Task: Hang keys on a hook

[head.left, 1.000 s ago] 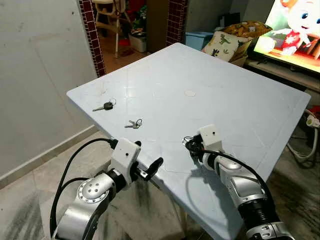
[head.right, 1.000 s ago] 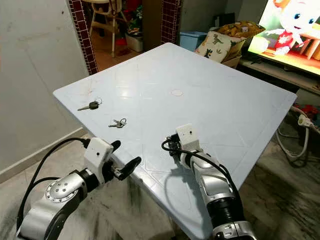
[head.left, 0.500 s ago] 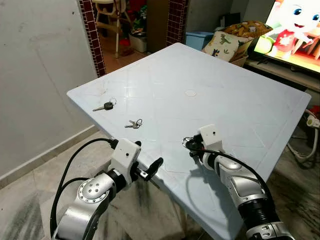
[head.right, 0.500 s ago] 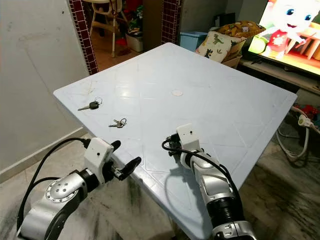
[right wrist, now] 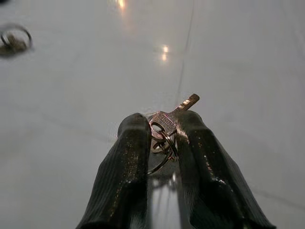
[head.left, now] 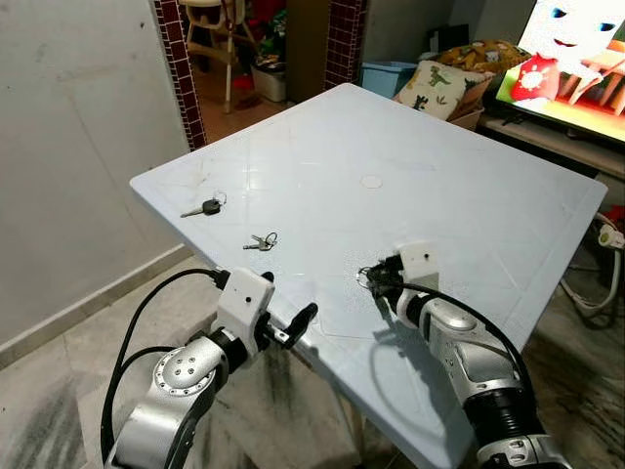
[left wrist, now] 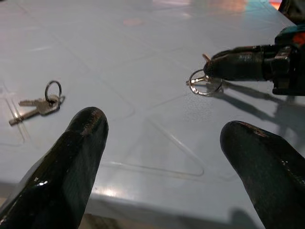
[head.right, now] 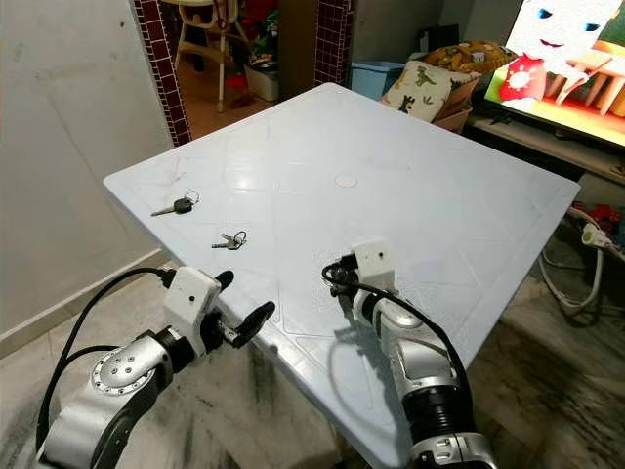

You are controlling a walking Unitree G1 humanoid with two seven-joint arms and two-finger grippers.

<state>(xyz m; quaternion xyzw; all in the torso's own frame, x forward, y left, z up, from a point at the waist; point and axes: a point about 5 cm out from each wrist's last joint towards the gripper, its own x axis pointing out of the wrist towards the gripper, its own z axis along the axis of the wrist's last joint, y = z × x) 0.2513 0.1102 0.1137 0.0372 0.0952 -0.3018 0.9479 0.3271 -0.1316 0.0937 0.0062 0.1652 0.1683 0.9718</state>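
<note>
My right hand (right wrist: 159,138) is closed on a small key with its ring (right wrist: 164,125), low over the counter (head.left: 469,186). My left hand (left wrist: 162,157) hangs open at the counter's edge, empty. A key pair (head.left: 262,240) lies at ten o'clock from my right hand, a black-headed key (head.left: 203,207) beyond it. I judge the pickup done; carrying and hanging remain, and I see no hook.

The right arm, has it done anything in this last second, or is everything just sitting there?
The right gripper has slid slightly forward over the table and tipped lower, fingers shut on a small key with its ring. The left gripper stayed open at the table's edge; the black-headed key and small key pair stayed put.
</note>
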